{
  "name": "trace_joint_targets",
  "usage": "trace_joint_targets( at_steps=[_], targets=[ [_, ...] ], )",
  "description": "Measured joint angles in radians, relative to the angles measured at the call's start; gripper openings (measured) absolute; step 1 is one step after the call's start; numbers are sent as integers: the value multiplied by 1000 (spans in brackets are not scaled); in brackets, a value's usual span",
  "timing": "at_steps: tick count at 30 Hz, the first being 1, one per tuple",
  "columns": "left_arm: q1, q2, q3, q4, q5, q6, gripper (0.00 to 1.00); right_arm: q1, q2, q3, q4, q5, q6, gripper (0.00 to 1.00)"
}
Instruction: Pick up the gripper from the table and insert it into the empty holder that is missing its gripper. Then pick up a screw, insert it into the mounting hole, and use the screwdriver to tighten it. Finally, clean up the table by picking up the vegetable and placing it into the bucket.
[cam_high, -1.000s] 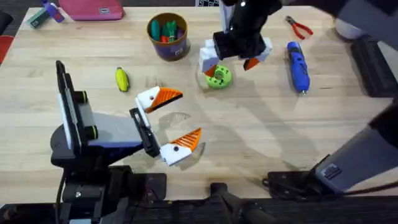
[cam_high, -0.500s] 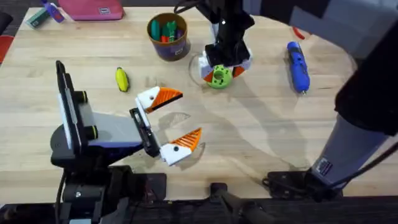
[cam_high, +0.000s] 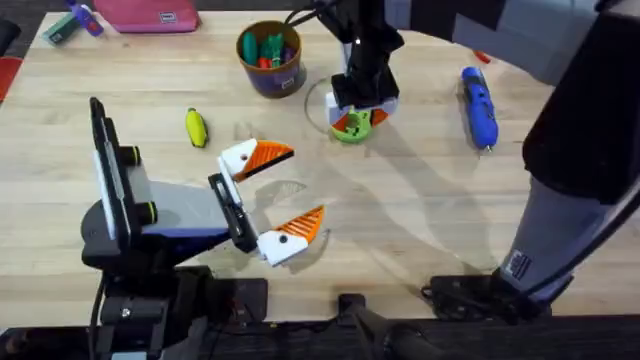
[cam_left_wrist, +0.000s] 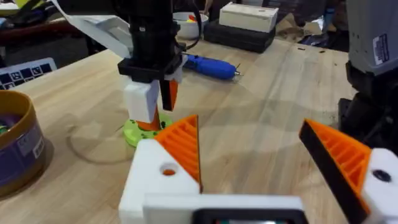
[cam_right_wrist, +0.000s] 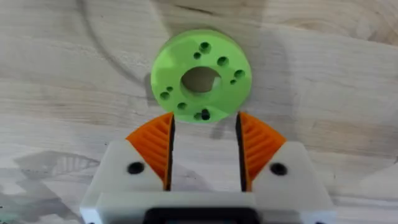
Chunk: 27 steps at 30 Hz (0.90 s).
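As right gripper gapes | ribbed orange pads | holed green disc

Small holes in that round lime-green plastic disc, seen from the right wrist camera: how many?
About 10: small ones ringed around one large central hole on the round lime-green plastic disc; its near edge by the end effector may hide more.

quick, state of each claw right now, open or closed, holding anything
Left claw: open, holding nothing.
Right claw: open, holding nothing, poised just above the green disc.

lime-green disc, pink pouch
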Motion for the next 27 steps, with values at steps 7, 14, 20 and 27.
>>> trace_joint_targets(
  at_steps=[7, 14, 20, 27],
  targets=[
    [0, 0, 0, 0, 0, 0, 987, 0, 0, 0, 16, -1, 3, 468],
    [0, 0, 0, 0, 0, 0, 986, 0, 0, -1, 18, -15, 7, 429],
    [0, 0, 0, 0, 0, 0, 985, 0, 0, -25, 18, -20, 7, 400],
    [0, 0, 0, 0, 0, 0, 986, 0, 0, -47, 35, -23, 7, 340]
  ],
)
